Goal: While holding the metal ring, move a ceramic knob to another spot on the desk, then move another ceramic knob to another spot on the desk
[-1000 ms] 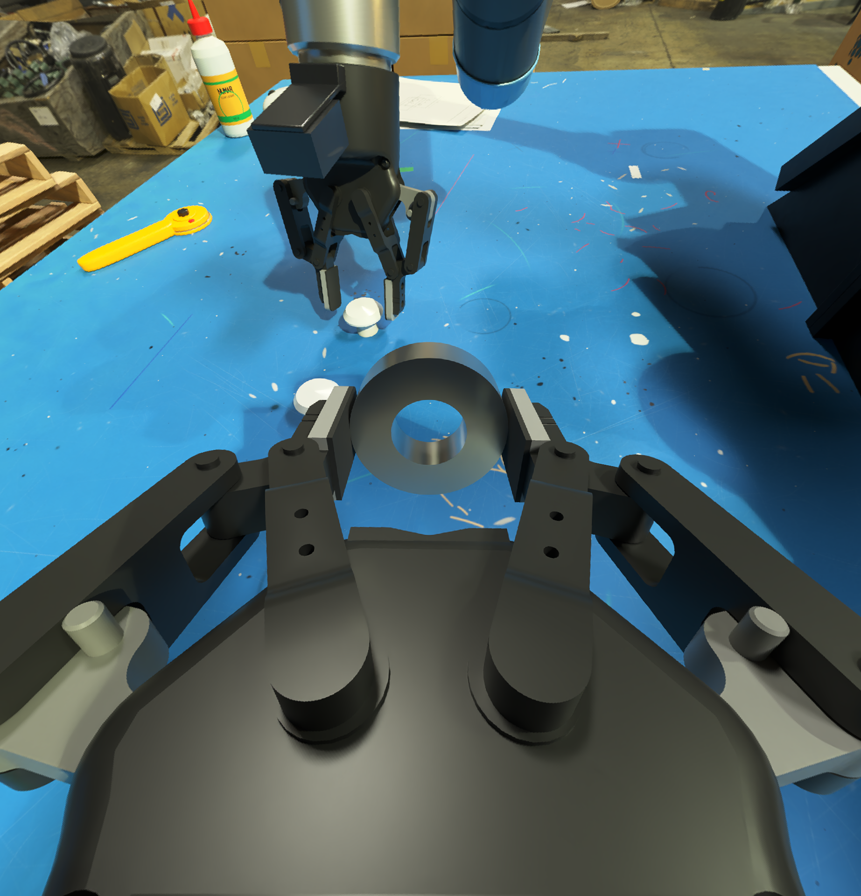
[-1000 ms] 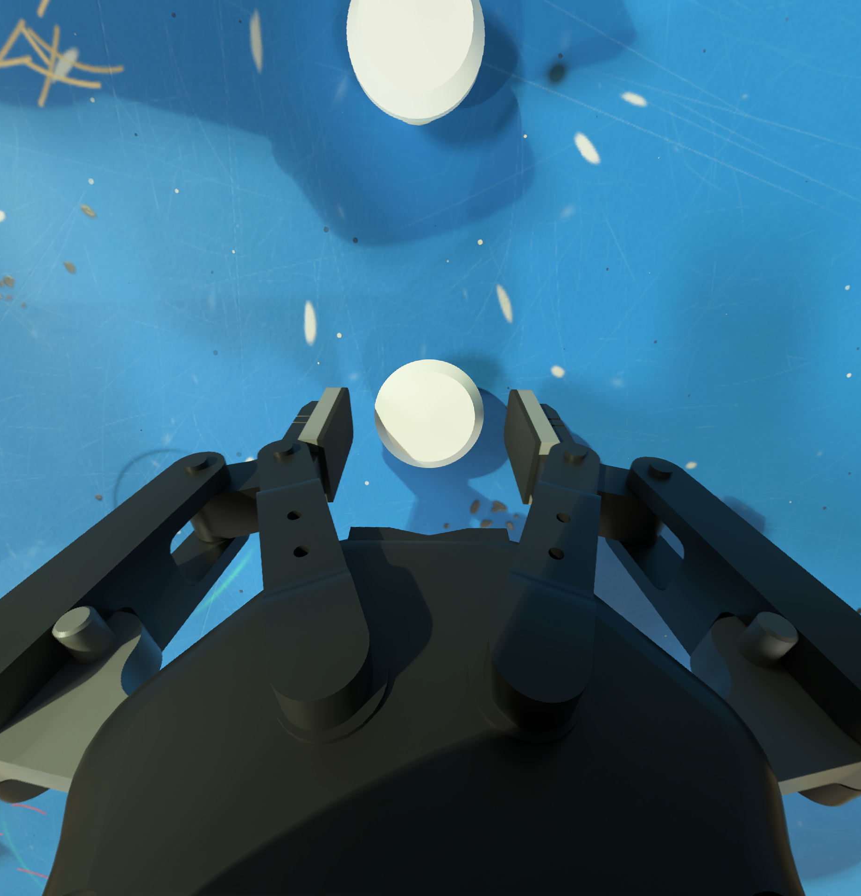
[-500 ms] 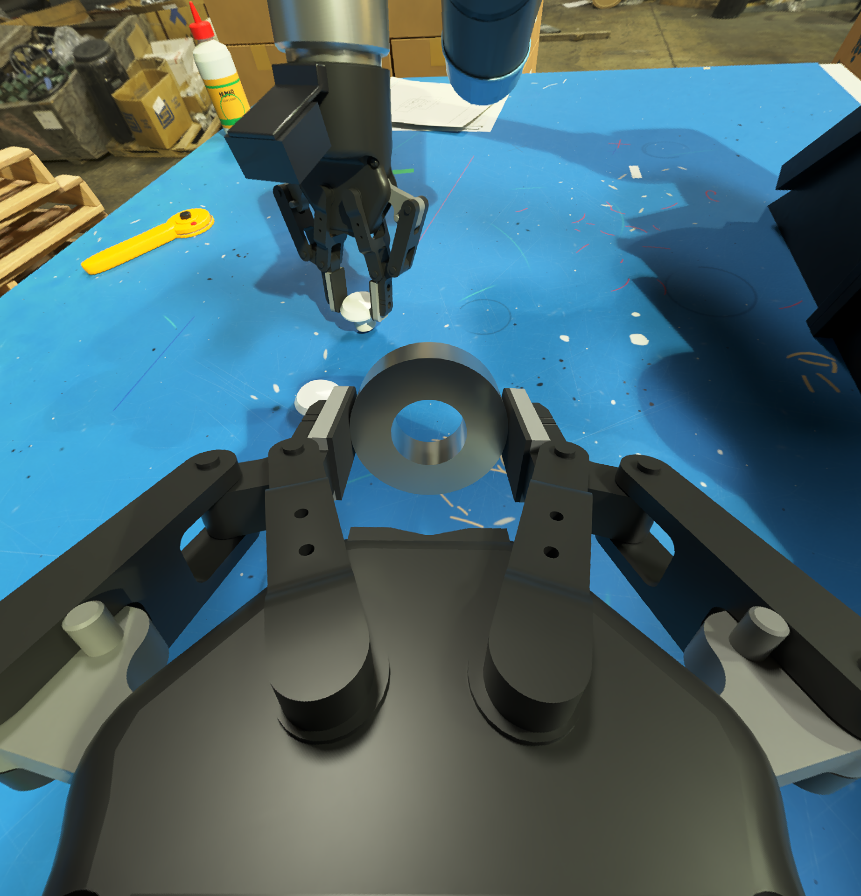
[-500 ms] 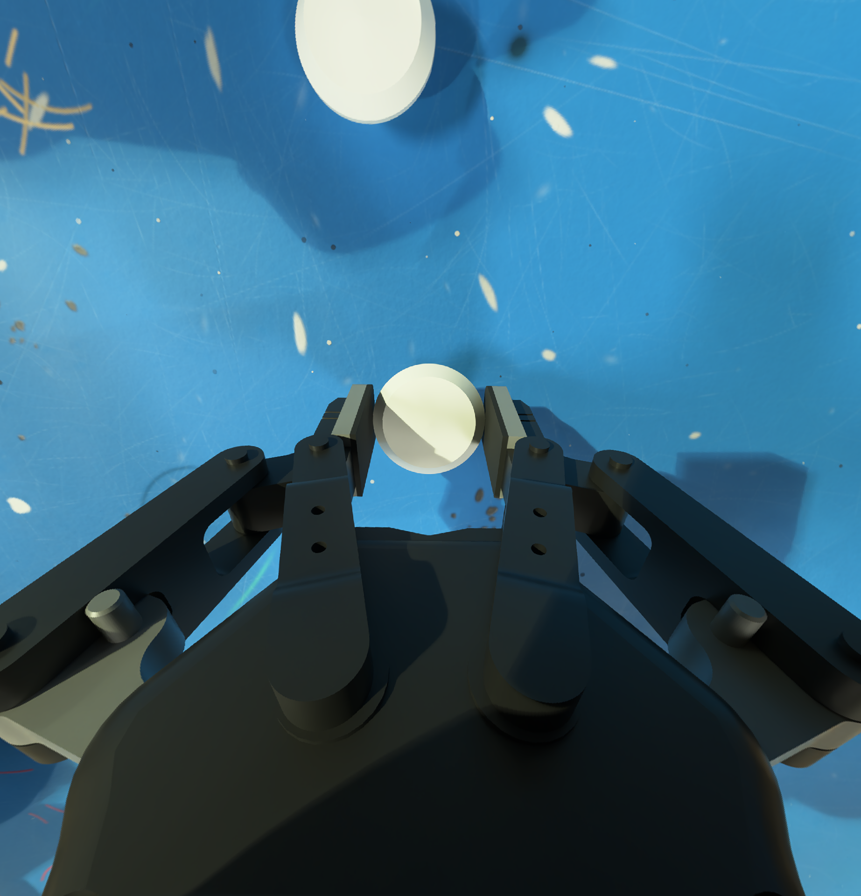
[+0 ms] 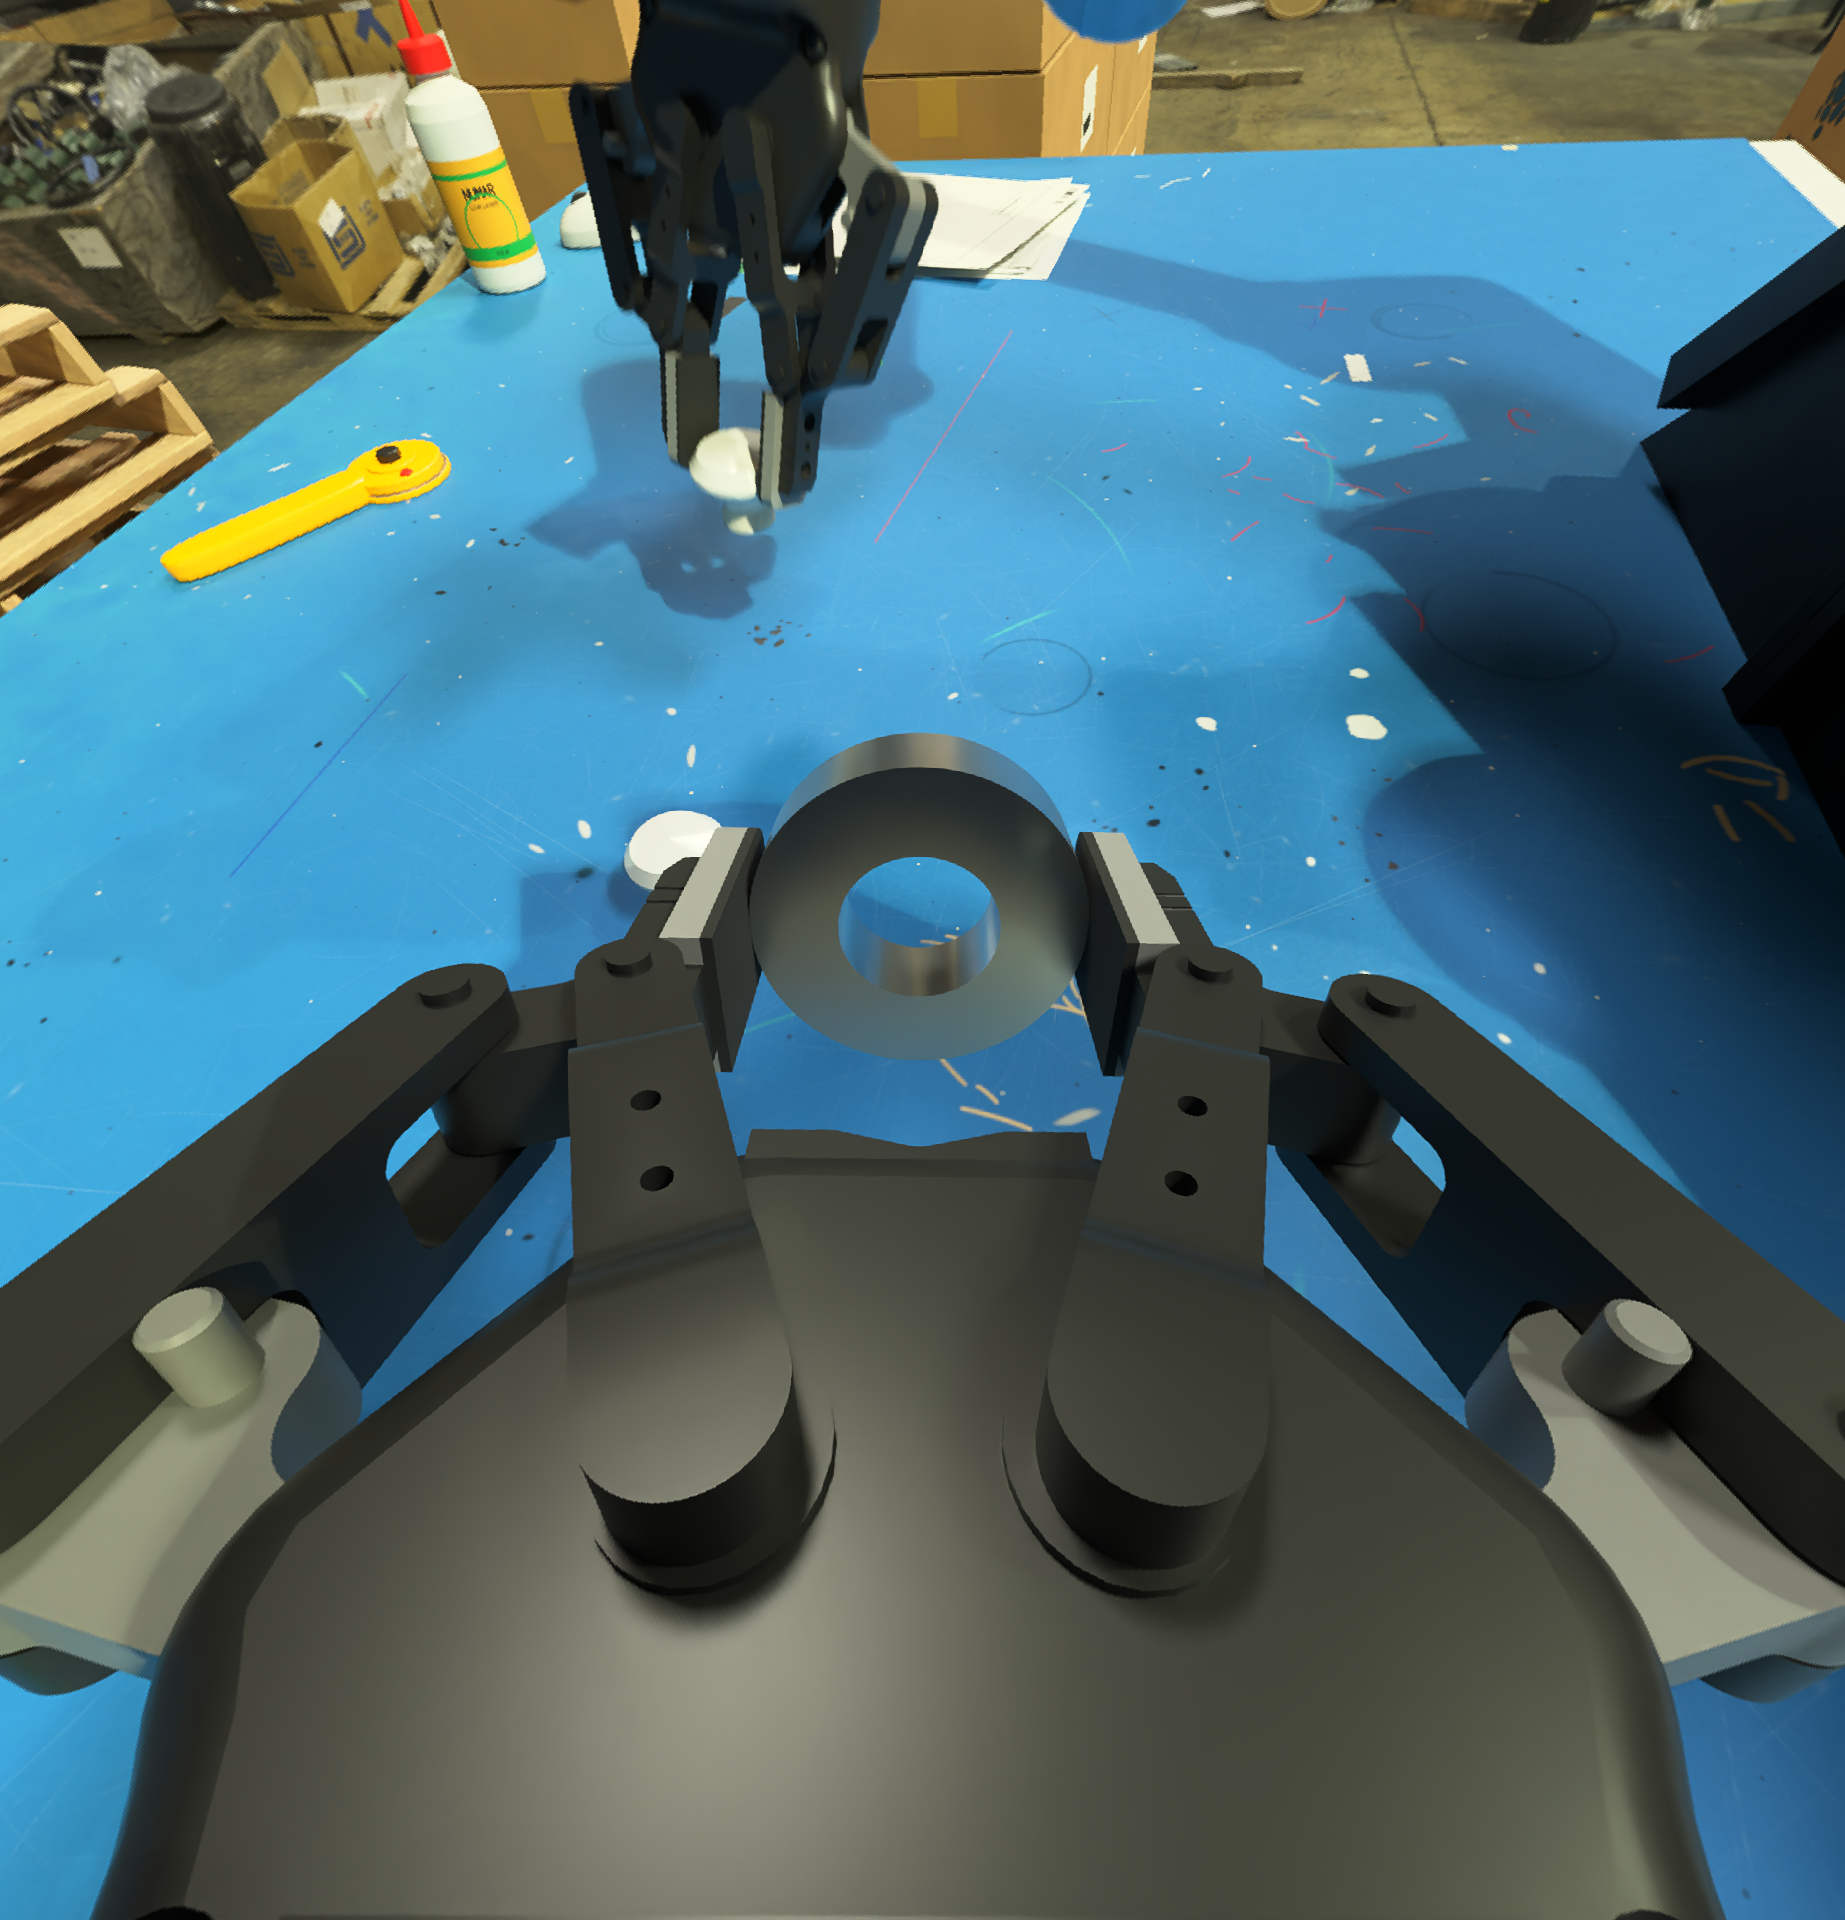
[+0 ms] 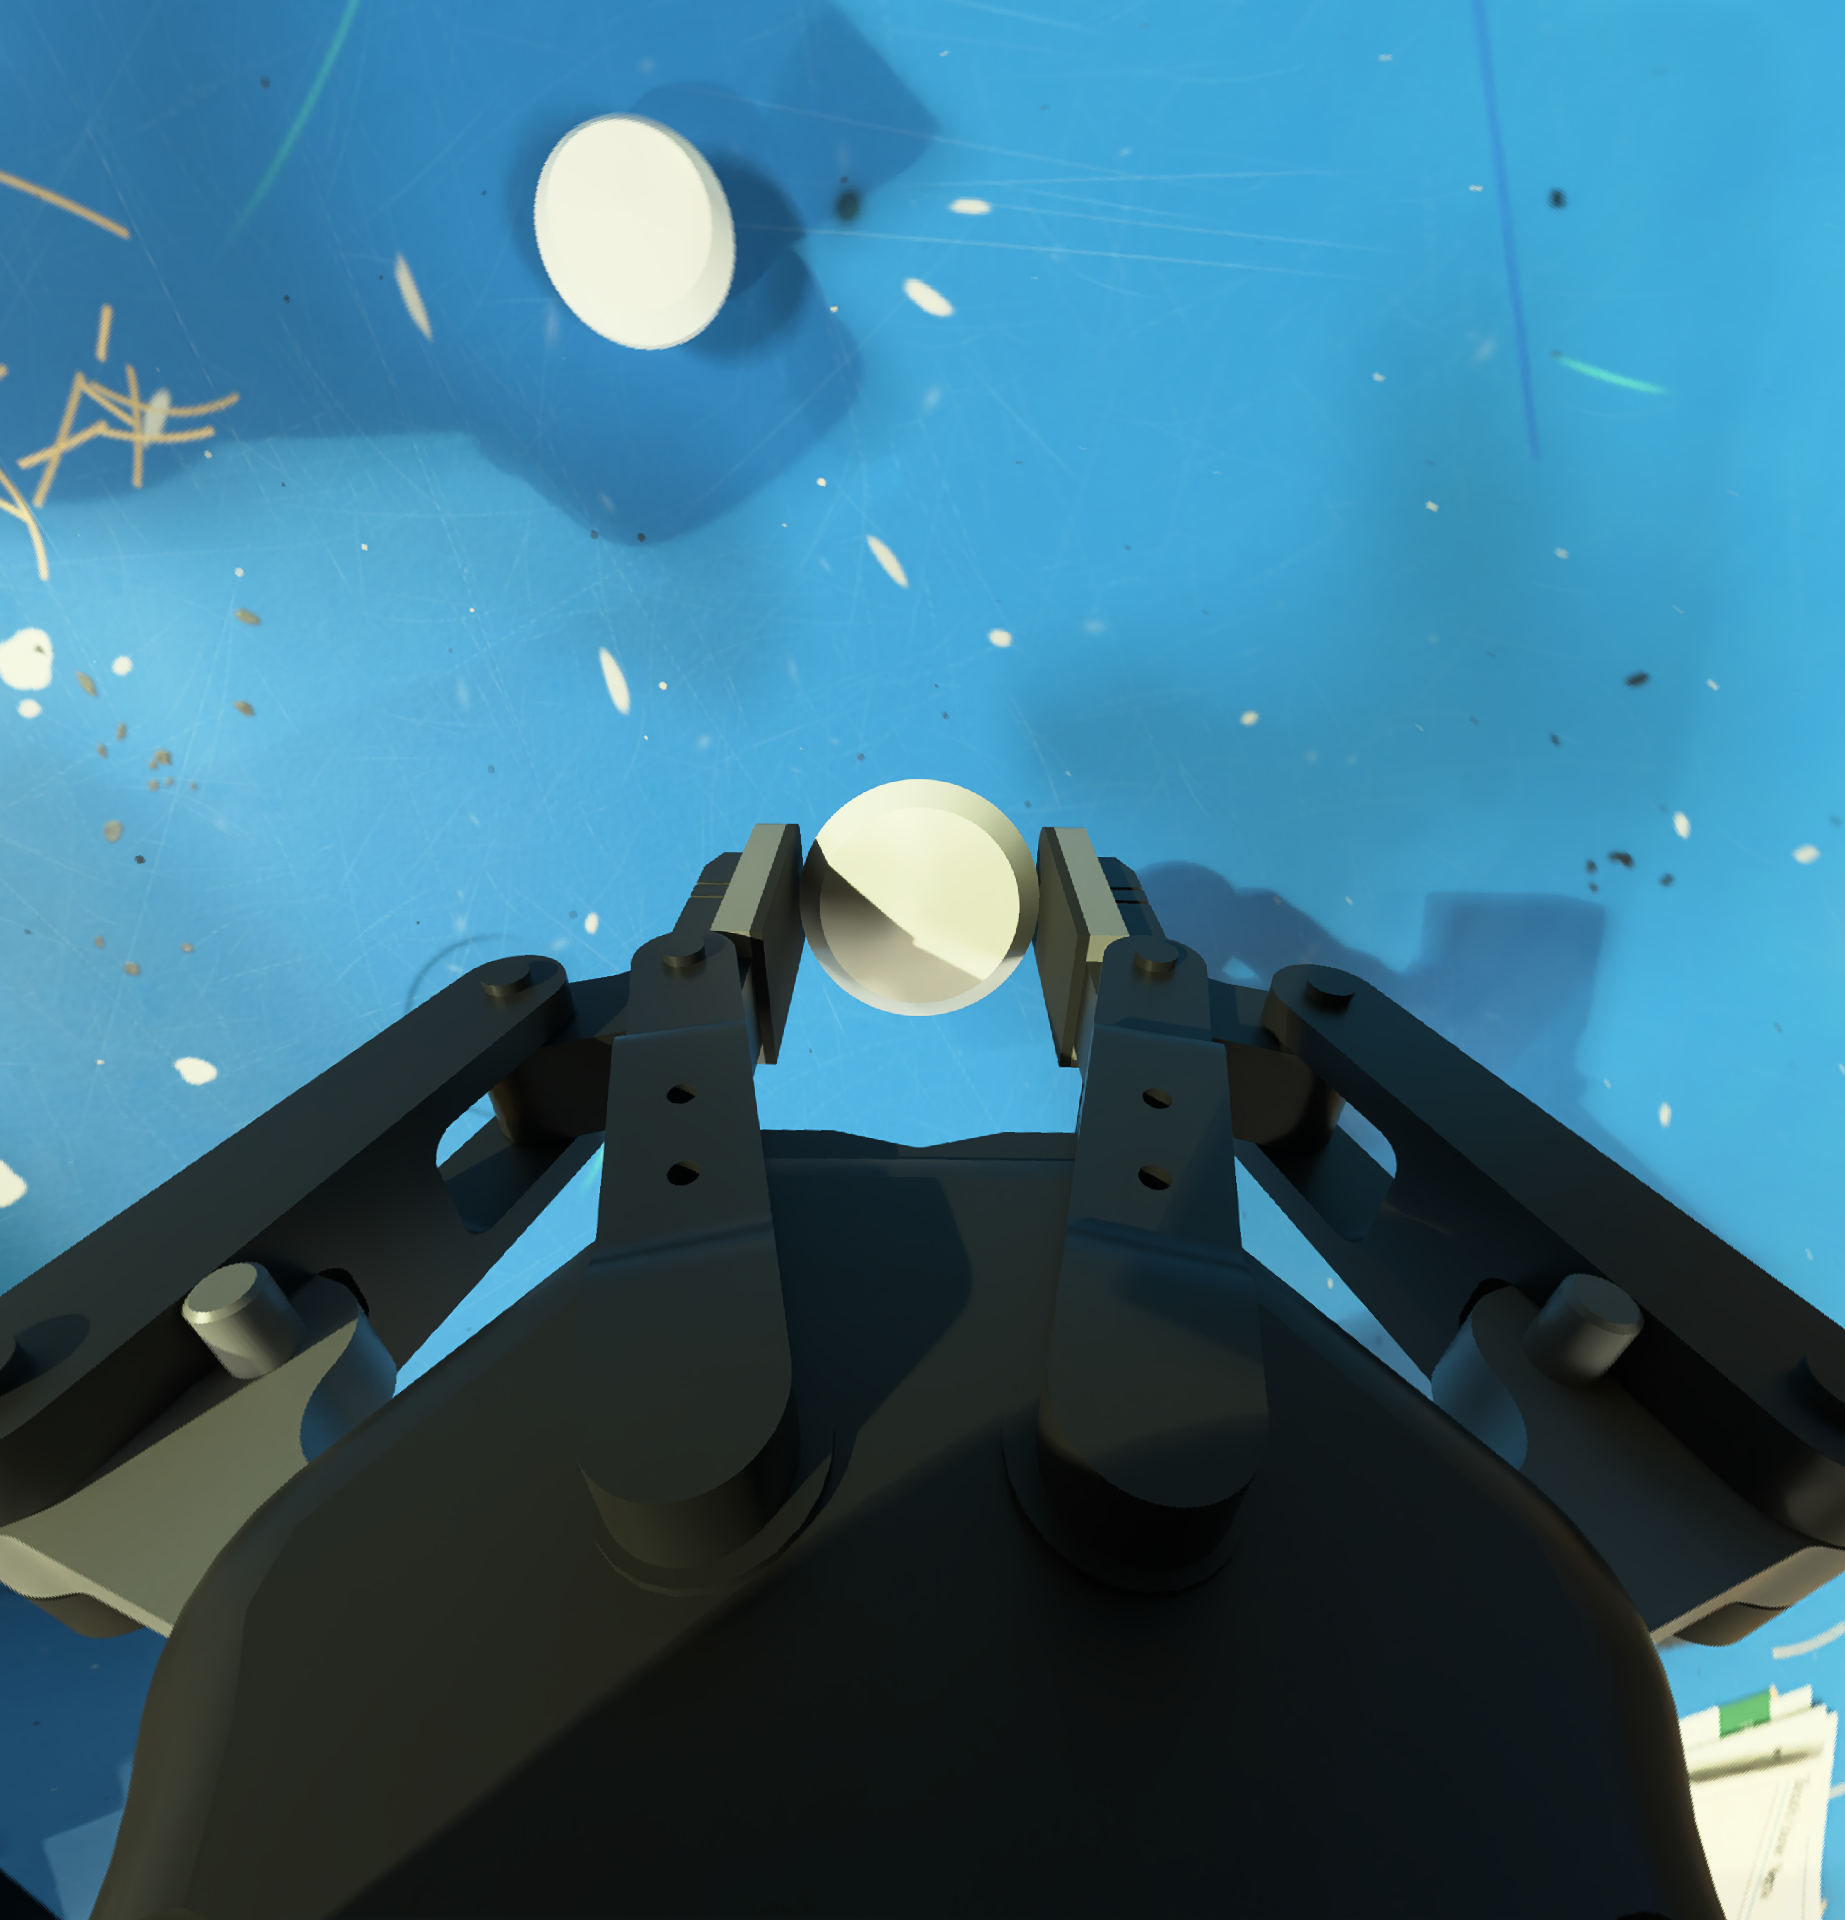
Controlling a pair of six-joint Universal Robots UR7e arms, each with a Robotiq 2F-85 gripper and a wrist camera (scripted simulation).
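A: Left wrist view. Left gripper (image 5: 918, 914) clamped on metal ring (image 5: 916, 896), hole facing camera, held above blue desk (image 5: 274, 831). Second ceramic knob (image 5: 666, 844) on desk just beside left finger. Right gripper (image 5: 736, 457) far ahead, pinching first ceramic knob (image 5: 723, 464) off the surface.

B: Right wrist view. Right gripper (image 6: 918, 914) narrowed onto first ceramic knob (image 6: 916, 896), cap toward camera, stem down. Second ceramic knob (image 6: 632, 231) ahead and left, well apart. Set-down probably anywhere bare, away from it.
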